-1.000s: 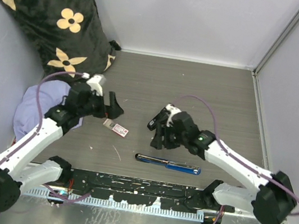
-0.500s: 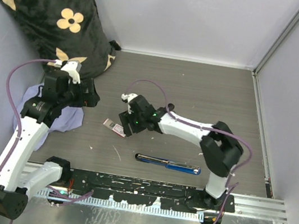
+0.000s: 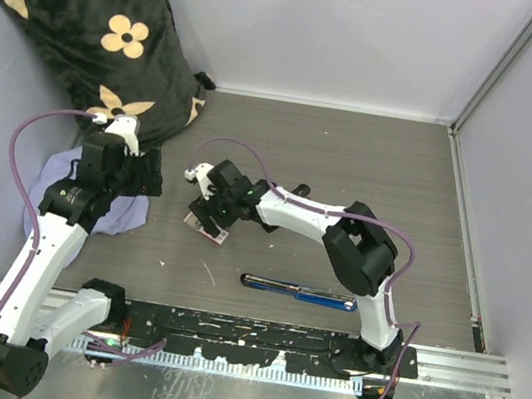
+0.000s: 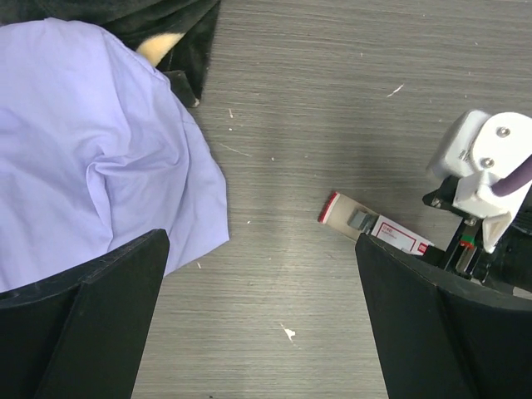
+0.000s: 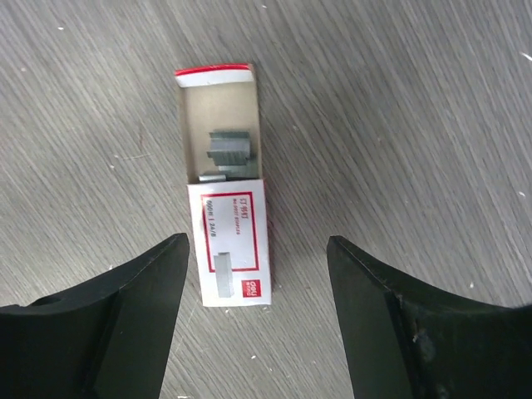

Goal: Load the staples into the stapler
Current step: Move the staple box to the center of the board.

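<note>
Hovering over the staple box (image 5: 223, 187), which lies on the table (image 5: 399, 100) with its drawer slid out, our right gripper (image 5: 256, 266) spreads its jaws either side, apparently lined up to pinch it. Our left gripper (image 4: 262, 249), likewise spread, hangs aside by the lilac cloth (image 4: 100, 150), out of the way. The blue-black stapler (image 3: 299, 292) lies apart.

- Staples box (image 5: 235, 249): flat on the table (image 5: 399, 100), inner tray slid out at its far end.
- Staple strips (image 5: 229, 152): grey, inside that tray.
- Right gripper (image 5: 256, 243): fingers spread, flanking the box.

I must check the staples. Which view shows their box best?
The right wrist view: the box lies slid open, staples visible. The left wrist view shows it small, at an angle; the top view, tiny beside the right gripper.
</note>
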Controlling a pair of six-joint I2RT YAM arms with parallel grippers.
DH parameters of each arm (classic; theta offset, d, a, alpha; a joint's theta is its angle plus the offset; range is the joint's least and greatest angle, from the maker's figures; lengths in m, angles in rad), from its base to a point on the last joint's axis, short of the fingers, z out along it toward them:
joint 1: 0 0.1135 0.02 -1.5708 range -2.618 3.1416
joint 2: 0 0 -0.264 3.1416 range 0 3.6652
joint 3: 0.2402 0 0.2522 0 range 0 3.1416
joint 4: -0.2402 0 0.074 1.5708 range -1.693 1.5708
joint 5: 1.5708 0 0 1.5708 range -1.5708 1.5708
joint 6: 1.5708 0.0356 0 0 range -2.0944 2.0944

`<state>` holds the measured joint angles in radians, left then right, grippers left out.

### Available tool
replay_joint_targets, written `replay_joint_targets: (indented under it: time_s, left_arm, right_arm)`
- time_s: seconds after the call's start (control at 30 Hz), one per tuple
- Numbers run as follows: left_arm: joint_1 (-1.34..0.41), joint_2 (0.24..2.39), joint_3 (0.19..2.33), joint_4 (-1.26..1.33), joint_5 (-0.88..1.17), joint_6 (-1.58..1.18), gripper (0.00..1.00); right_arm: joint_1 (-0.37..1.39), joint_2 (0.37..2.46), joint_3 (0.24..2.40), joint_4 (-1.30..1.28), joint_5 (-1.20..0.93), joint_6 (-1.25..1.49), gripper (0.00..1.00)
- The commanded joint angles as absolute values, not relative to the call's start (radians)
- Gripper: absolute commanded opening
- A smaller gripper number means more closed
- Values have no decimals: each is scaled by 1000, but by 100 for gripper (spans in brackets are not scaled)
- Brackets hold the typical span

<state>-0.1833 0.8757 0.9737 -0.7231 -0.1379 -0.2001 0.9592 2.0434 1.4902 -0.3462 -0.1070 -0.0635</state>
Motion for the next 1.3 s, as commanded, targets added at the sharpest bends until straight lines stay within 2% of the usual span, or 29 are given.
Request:
replay_joint_targets:
  time_s: [0.0,0.4,0.8,0.9,1.27]
  left_arm:
    - [-195,873,974,-688,-166,-182,98]
    - [-213,867,968,-688,-177,-178,98]
    - [-215,854,965,-686,-178,-175,98]
    - [-215,848,962,-684,-176,-173,98]
    - [-215,837,937,-660,-122,-172,98]
  right_arm:
    - [985,2060,1551,-359,-168,-137,73]
    - [1029,2119,1597,-393,-75,-184,71]
    - [1033,2127,1585,-427,-56,-224,52]
    - [1033,2112,1569,-441,-44,-233,52]
    - [1032,1945,1315,-425,-2,-196,52]
